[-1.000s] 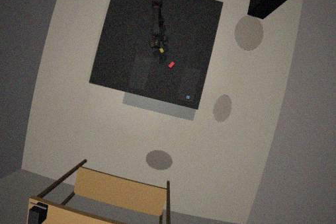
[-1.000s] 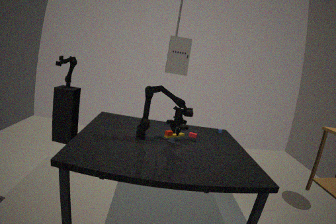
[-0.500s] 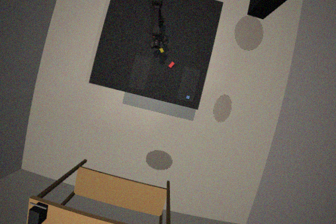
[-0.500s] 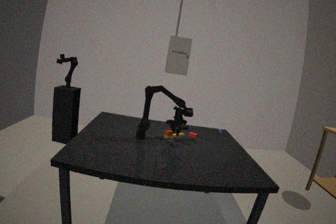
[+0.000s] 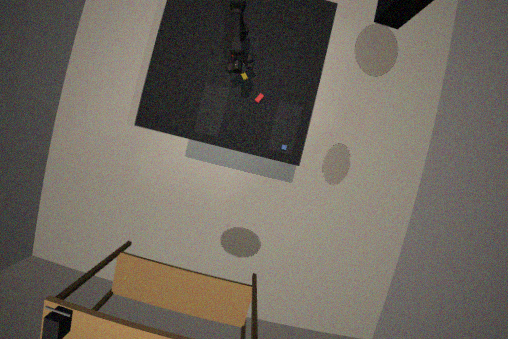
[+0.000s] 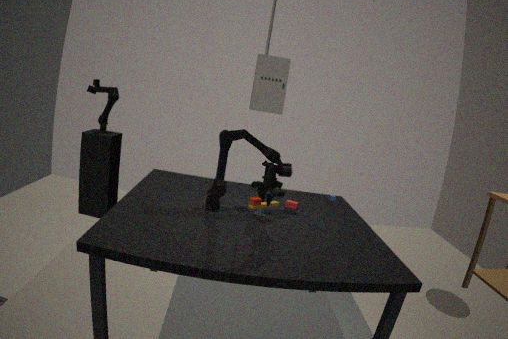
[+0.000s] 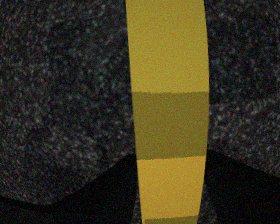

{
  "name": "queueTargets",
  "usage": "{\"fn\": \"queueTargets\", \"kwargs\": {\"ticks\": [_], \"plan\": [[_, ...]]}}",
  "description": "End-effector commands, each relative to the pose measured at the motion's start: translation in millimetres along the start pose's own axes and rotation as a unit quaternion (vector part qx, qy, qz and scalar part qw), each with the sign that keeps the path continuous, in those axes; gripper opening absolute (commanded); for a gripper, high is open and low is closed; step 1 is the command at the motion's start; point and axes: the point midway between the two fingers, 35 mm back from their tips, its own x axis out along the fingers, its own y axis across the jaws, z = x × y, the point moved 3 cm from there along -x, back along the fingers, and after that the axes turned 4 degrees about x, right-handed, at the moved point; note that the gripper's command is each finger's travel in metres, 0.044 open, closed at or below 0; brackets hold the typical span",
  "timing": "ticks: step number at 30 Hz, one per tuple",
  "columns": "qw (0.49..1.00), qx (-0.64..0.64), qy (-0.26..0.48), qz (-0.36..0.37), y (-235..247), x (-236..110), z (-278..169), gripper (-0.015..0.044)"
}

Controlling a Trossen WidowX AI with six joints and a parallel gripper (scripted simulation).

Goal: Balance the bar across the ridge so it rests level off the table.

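The yellow bar (image 5: 244, 76) (image 6: 274, 204) (image 7: 168, 50) runs lengthwise through the wrist view. In the exterior view an orange-red block (image 6: 255, 201) sits on its left end. The bar looks near level there, but its exact tilt is too small to tell. A faint grey-blue shape (image 6: 261, 213) shows low by the bar, perhaps the ridge; its contact with the bar is hidden. My gripper (image 6: 269, 202) (image 7: 170, 160) points down at the bar's middle, one finger on each side, closed on the bar.
A red block (image 5: 259, 98) (image 6: 291, 204) lies on the black table (image 5: 170, 82) (image 6: 240, 257) beyond the bar's far end. A small blue block (image 5: 284, 147) (image 6: 332, 198) lies near the table's edge. A second arm (image 6: 107, 104) stands on a black pedestal off the table.
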Motion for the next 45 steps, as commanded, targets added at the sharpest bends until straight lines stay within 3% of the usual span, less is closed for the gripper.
{"fn": "queueTargets", "kwargs": {"ticks": [1, 12, 22, 26, 34, 45], "plan": [[1.000, 0.000, 0.000, 0.000, 0.0, 0.1, -0.1, 0.0185], [1.000, 0.000, 0.000, 0.000, 0.0, 0.1, -0.1, 0.0185], [1.000, 0.000, 0.000, 0.000, 0.0, 0.1, -0.1, 0.0440], [1.000, 0.000, 0.000, 0.000, -0.6, -7.8, 1.3, 0.0440], [1.000, 0.000, 0.000, 0.000, -0.3, -98.0, 1.0, 0.0440], [1.000, 0.000, 0.000, 0.000, -0.2, -100.0, 0.6, 0.0440]]}}
